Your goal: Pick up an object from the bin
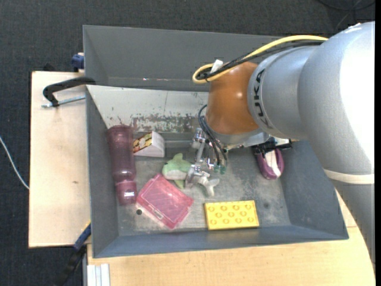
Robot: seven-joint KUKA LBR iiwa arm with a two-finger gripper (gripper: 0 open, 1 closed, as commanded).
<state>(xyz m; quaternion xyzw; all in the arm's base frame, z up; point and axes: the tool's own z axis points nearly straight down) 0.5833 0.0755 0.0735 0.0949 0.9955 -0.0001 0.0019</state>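
Grey metal walls of the bin (178,58) frame scattered things. At centre frame the gripper (201,169) hangs low, over a small whitish object (208,185) and just right of a pale green lump (174,168). Whether it is clenched or released cannot be told. A pink box (164,200) lies lower left of it and a yellow studded brick (232,214) lower right.

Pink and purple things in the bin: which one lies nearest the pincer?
The flat pink textured box, just below-left of the pincer. The translucent purple bottle lies along the left wall; the purple-and-white piece sits farther right.
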